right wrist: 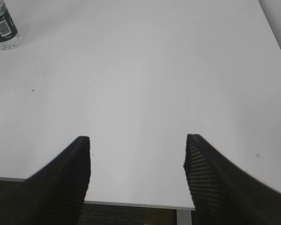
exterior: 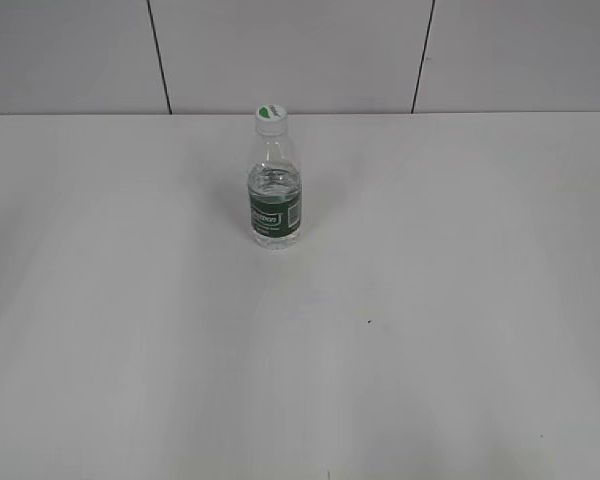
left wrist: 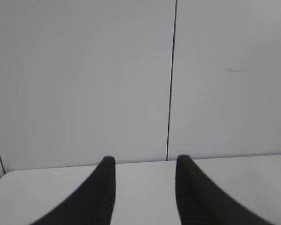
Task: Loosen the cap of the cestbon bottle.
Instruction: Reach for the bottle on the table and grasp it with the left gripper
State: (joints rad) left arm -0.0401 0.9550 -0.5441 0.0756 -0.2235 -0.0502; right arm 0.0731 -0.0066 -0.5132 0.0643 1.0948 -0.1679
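cestbon bottle (exterior: pixel 274 196): clear, green label, upright, mid-table | cap (exterior: pixel 270 118): white, green logo, on neck

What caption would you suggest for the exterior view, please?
Capped cestbon bottle standing upright, alone on the white table, before either tool arrives.

Clear cestbon bottle (exterior: pixel 274 200) with dark green label band and white lettering; white cap (exterior: pixel 270 119) bearing a green mark; white bench (exterior: pixel 430 300); black ribbed fingers on left claw (left wrist: pixel 145 161) and right claw (right wrist: pixel 137 139)
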